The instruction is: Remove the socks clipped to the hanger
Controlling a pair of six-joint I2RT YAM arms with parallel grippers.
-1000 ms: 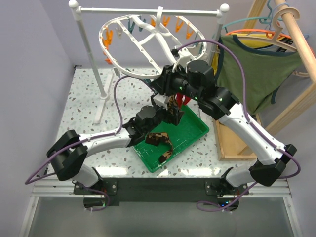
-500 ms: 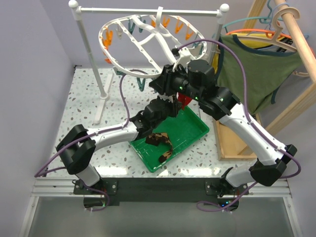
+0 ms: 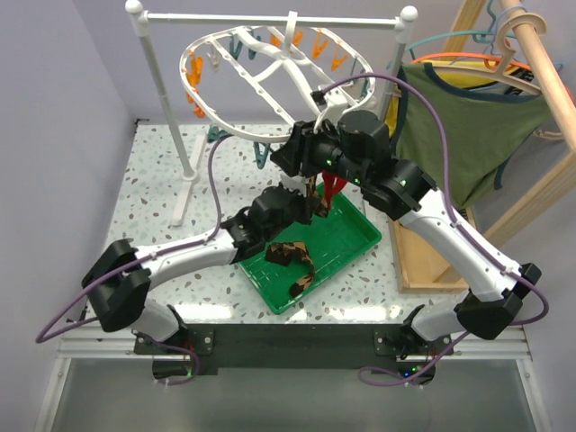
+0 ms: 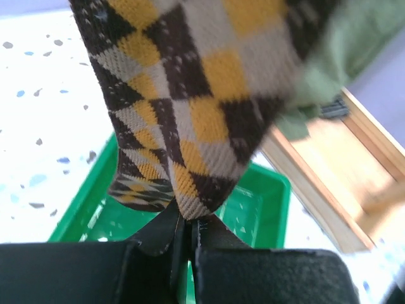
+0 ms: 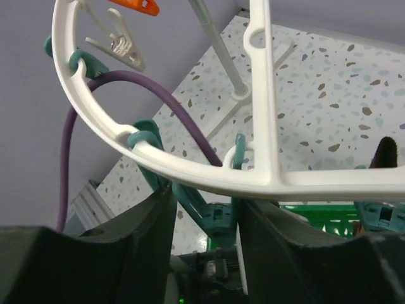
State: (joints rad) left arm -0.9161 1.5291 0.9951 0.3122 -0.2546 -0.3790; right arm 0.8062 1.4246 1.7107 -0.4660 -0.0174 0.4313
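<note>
The white oval hanger hangs tilted from the rail, with orange and teal clothespins around its rim. A brown-and-tan checkered sock hangs from its near edge. My left gripper is shut on that sock's lower tip, seen from above at the left gripper. My right gripper reaches under the hanger rim, its fingers pressed on either side of a teal clothespin. A red sock hangs beside it. Another checkered sock lies in the green tray.
The white rail stand rises at the back left. An olive-green top hangs on hangers at the right by a wooden frame. A wooden board lies right of the tray. Purple cables loop over both arms.
My left gripper has shut on the hanging checkered sock's tip. The right gripper's fingers stand slightly wider on the clothespin; the hanger has shifted a little.
</note>
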